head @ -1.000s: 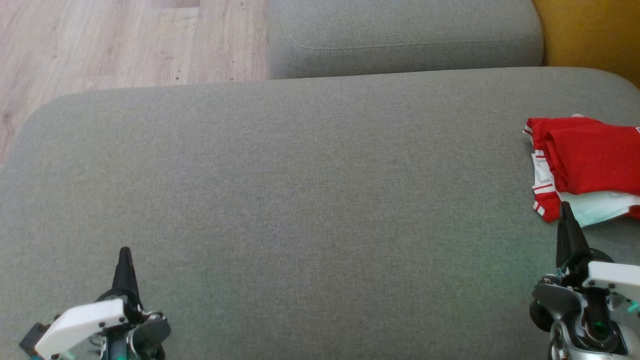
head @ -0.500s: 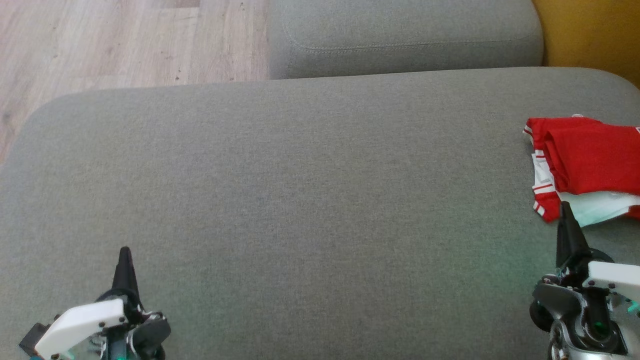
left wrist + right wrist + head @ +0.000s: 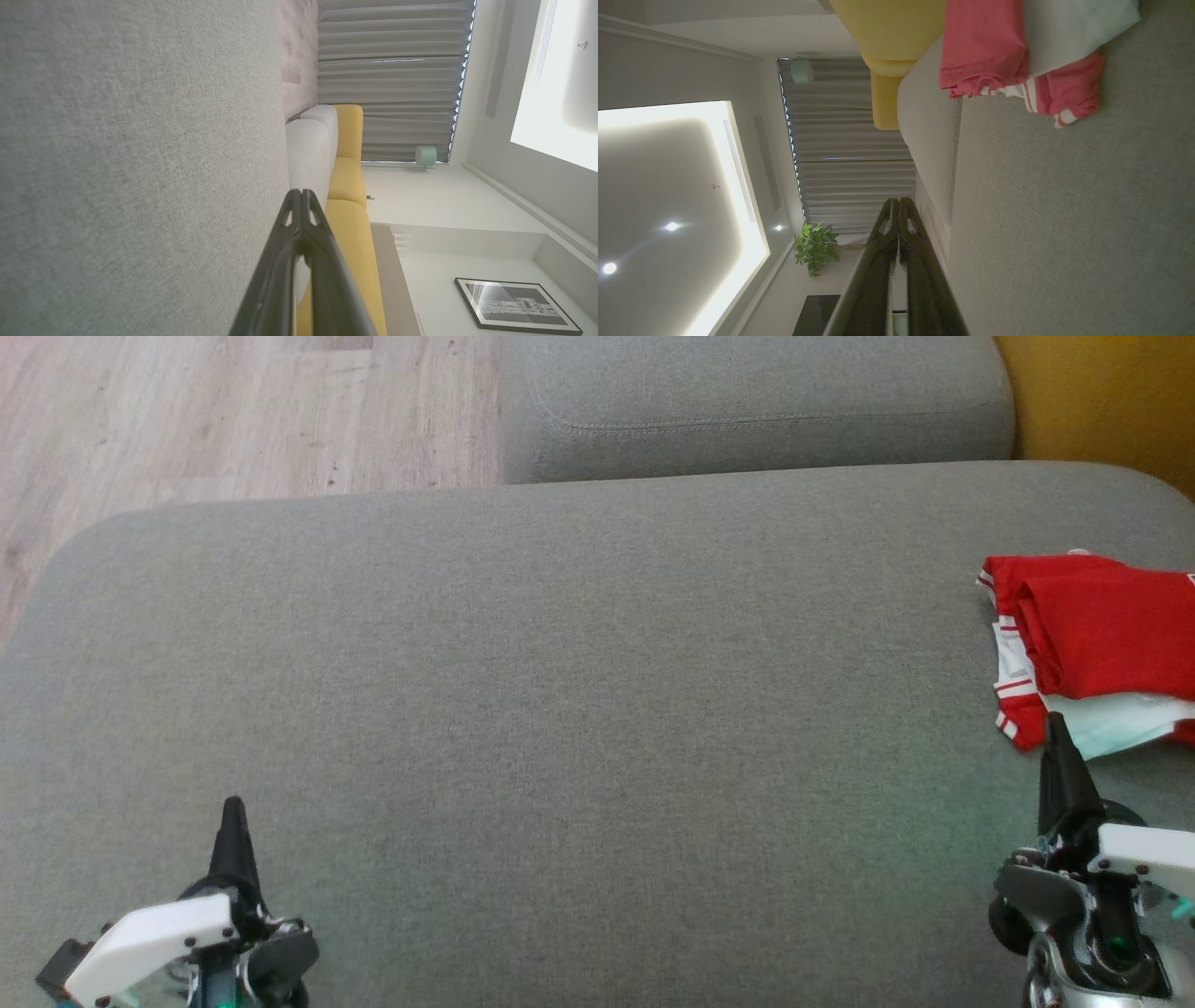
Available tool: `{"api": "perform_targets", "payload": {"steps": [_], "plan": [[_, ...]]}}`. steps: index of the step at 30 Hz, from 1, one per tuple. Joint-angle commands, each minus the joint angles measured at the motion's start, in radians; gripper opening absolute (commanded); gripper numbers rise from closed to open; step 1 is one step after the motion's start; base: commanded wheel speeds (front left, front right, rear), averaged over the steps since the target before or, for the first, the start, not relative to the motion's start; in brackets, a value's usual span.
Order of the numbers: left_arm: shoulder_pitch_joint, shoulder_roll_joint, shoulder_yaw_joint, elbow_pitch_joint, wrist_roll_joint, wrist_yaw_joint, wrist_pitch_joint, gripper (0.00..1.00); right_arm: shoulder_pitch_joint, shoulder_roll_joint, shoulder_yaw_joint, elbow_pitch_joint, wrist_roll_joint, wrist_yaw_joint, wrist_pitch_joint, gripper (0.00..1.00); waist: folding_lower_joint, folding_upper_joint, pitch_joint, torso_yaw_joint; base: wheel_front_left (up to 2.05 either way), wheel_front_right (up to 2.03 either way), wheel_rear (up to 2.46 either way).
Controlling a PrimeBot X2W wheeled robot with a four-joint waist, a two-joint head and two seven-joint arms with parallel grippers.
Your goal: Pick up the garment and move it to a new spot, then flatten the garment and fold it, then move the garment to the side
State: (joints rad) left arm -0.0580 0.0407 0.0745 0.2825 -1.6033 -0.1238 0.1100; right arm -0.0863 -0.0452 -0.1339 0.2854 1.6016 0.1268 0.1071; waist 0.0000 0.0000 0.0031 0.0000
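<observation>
The garment (image 3: 1092, 639), red with white stripes and a pale panel, lies folded at the right edge of the grey cushion (image 3: 560, 709); the right wrist view has the garment (image 3: 1017, 56) at its top. My right gripper (image 3: 1057, 723) is shut and empty, its tip just in front of the garment's near edge. In its own view the right gripper (image 3: 898, 200) has both fingers pressed together. My left gripper (image 3: 232, 803) rests shut and empty at the lower left, far from the garment. The left gripper (image 3: 301, 192) also shows its fingers together above the cushion.
A second grey cushion (image 3: 756, 401) sits behind the main one. Wooden floor (image 3: 233, 411) lies at the upper left, and a yellow seat (image 3: 1102, 392) at the upper right. The wide grey surface stretches between the two grippers.
</observation>
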Motion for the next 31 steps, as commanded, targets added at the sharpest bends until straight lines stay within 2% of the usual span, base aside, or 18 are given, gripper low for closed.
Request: {"api": "perform_targets", "payload": {"steps": [1,31], "plan": [[-0.05,0.009,0.039,-0.037,-0.006,-0.007,0.003,0.0,-0.022,-0.005,0.02,-0.041,0.007,0.004,0.006,0.0,0.0,0.0,0.0,0.0,0.0,0.0,0.0],[-0.05,0.009,0.039,-0.037,-0.006,-0.007,0.003,0.0,-0.022,-0.005,0.02,-0.041,0.007,0.004,0.006,0.0,0.0,0.0,0.0,0.0,0.0,0.0,0.0]]}}
